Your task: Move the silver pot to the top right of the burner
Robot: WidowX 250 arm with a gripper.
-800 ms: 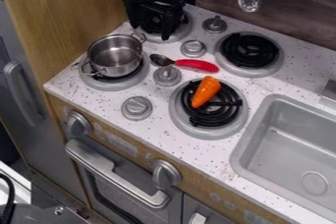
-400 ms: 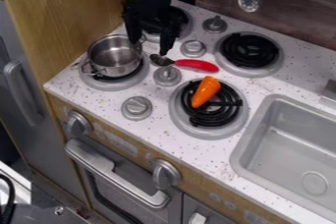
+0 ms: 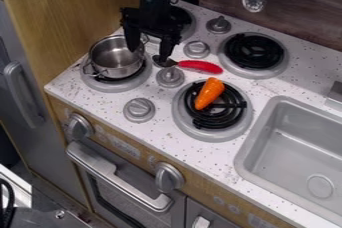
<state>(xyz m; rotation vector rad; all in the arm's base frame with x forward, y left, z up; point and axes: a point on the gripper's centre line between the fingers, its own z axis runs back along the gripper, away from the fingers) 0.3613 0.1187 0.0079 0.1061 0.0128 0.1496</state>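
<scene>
Gripper (image 3: 148, 53) hanging fingers-down over the left part of the worktop (image 3: 300, 74), its two fingers spread well apart with nothing held between them. One fingertip overlaps the far rim of the silver pot (image 3: 117, 58) as seen from the camera; whether they touch, I cannot tell. The other is by the bowl of a spoon (image 3: 197, 66), partly covering it.

The pot stands upright on the front left burner (image 3: 113, 86), near the worktop's left edge and its front left corner. A looped handle shows on its near left side. Behind it, the back left burner (image 3: 190, 26) is partly hidden by the gripper.

The spoon lies with its red handle pointing towards the right. An orange carrot (image 3: 209, 93) lies aslant on the front right burner (image 3: 212, 133), across the black coil. The back right burner (image 3: 254, 52) is near the worktop's back edge. Four grey knobs (image 3: 139, 110) stand among the burners, and a grey sink (image 3: 294, 122) is set into the right part.
</scene>
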